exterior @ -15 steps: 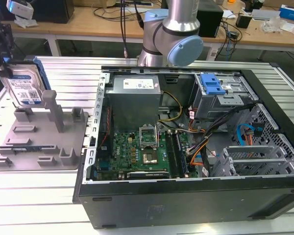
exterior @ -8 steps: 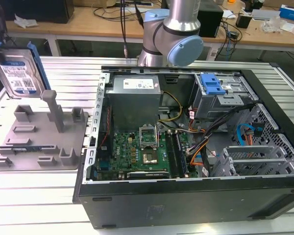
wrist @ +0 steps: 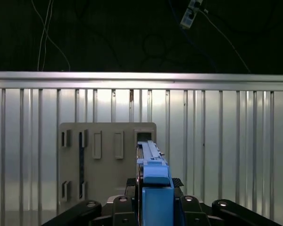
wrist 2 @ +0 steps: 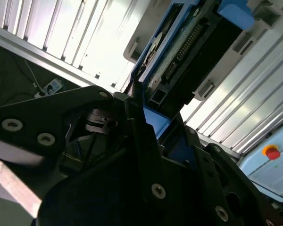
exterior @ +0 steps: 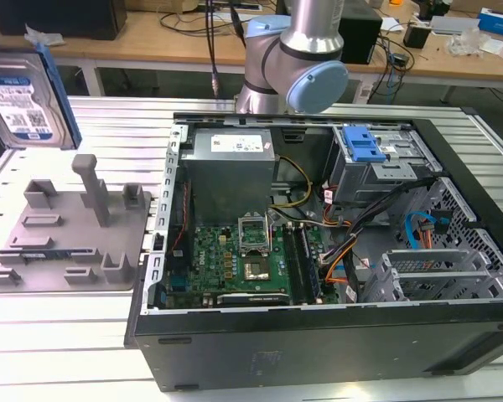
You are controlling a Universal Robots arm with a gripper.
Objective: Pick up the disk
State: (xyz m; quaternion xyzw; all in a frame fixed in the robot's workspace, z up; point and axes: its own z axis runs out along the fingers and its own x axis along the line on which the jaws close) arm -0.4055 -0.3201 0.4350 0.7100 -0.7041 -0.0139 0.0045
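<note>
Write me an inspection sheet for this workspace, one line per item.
Surface: ribbed metal table.
Job's things: disk held upright in the air above the grey fixture tray.
Clutter: open computer case with blue-latched drive cage.
Grippers: gripper shut on the disk's blue rail.
Cables: orange and blue leads inside the case; more on the benches behind.
Surroundings: wooden benches; red stop button.

Silver metal disk (exterior: 21, 92) with glossy blue plastic rail (wrist: 156, 197), matt grey plastic fixture tray (exterior: 63, 243), ribbed metal table (exterior: 59, 335)

Disk (exterior: 21, 96) cropped at frame edge
</note>
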